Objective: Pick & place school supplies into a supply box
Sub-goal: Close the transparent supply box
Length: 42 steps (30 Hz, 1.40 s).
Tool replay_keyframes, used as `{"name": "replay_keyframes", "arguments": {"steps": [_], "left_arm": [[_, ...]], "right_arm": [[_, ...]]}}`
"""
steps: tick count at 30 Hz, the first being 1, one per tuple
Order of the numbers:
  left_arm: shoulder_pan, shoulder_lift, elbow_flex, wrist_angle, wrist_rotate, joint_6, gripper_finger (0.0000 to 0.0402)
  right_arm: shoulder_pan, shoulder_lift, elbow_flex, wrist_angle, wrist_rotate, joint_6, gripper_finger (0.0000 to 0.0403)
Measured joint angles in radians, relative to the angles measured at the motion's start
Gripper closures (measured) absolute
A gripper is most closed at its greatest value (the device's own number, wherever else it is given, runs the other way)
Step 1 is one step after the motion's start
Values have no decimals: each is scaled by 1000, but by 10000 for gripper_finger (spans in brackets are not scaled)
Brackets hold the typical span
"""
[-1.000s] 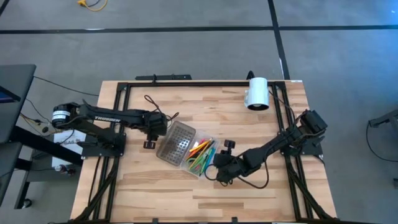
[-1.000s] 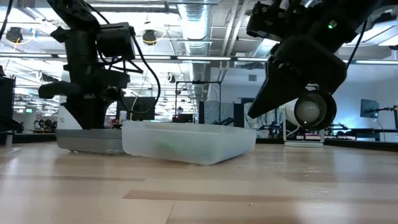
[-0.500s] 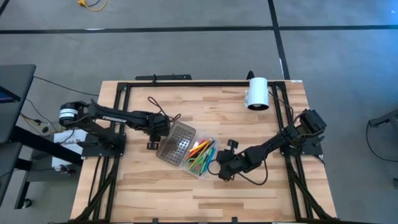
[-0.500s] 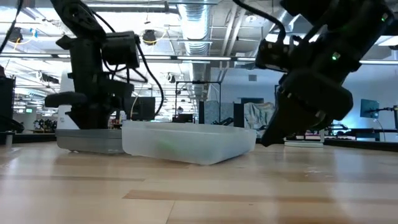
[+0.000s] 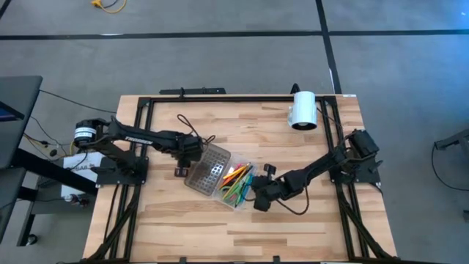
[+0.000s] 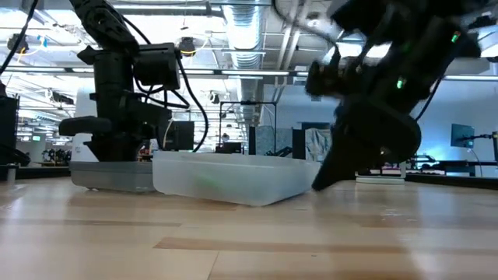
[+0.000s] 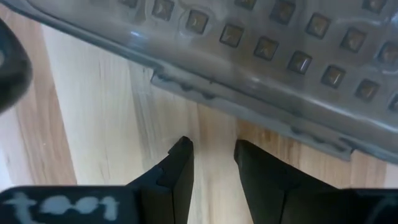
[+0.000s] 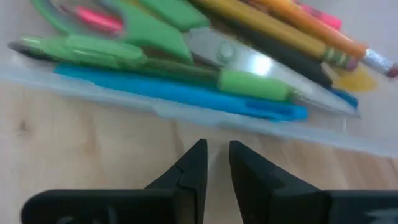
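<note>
Near the middle of the wooden table (image 5: 293, 220): the supply box (image 5: 220, 176), lying open and turned at an angle. Shallow tray of clear, slightly milky plastic with rounded corners; hinged lid (image 7: 261, 50) of grey plastic, folded out flat on the left side, with a regular grid of small raised squares. Inside the tray, packed side by side: the school supplies (image 8: 205, 68), among them a blue pen (image 8: 186, 93), a green pen (image 8: 143, 62), a yellow pencil (image 8: 292, 28) with metal ferrule and pink eraser, a black pen, and scissors (image 8: 155, 25) with green handles and shiny steel blades. All smooth, thin and long in shape.

Left gripper (image 7: 211, 165) just beside the outer edge of the lid, fingers parted by a narrow gap, nothing between them, bare wood under them. Right gripper (image 8: 214, 165) low over the table close to the long wall of the tray, also a little parted and empty.

From table height only a cloudy box wall (image 6: 233, 180); contents not readable there. Upper scissor handle cut off in the right wrist view. White cylinder (image 5: 303, 110) at the far edge of the table.
</note>
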Motion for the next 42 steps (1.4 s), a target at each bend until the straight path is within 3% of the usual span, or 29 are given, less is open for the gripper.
{"name": "replay_keyframes", "arguments": {"steps": [8, 22, 30, 42], "left_arm": [[-38, 1, 1, 15, 25, -80, 288], [-143, 2, 0, 53, 55, -204, 288], [-202, 3, 0, 93, 49, -207, 288], [-203, -6, 0, 93, 28, -196, 288]], "right_arm": [[-21, 26, 0, 17, -24, -55, 340], [-20, 18, 1, -105, 77, -29, 339], [-20, 17, -1, -123, 87, -29, 340], [-20, 18, -2, -123, 84, -29, 339]]}}
